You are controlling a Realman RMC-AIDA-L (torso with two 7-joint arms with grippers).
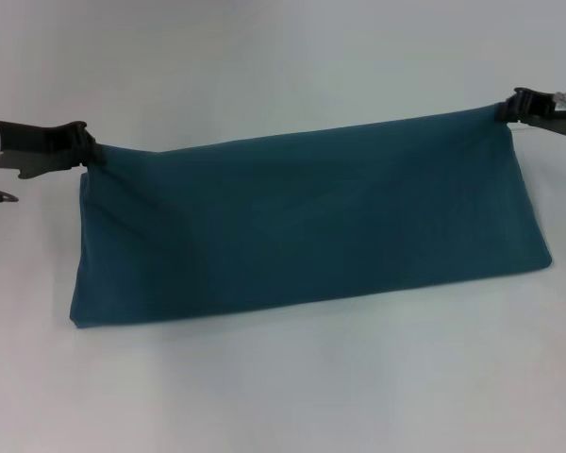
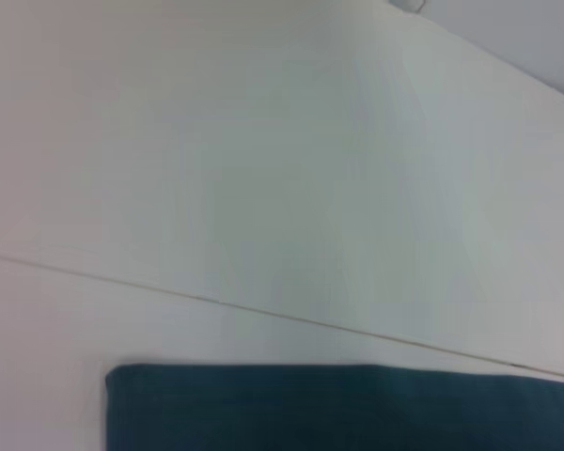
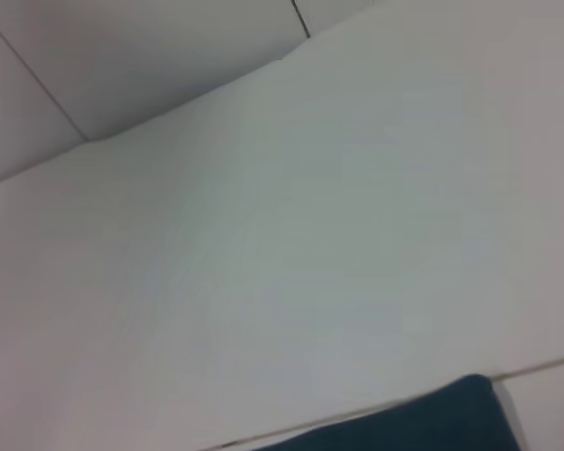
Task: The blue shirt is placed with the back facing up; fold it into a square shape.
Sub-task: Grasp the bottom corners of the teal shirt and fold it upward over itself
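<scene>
Head view showed the blue shirt (image 1: 302,226) as a long folded band across the middle of the frame, its upper edge held up off the white table (image 1: 283,57). Left gripper (image 1: 88,153) was clamped on its upper left corner, right gripper (image 1: 503,110) clamped on its upper right corner. Cloth ran taut between them, probably to keep that edge straight and crease-free for the coming fold. Wrist views showed only a strip of shirt along their bottom edges.
</scene>
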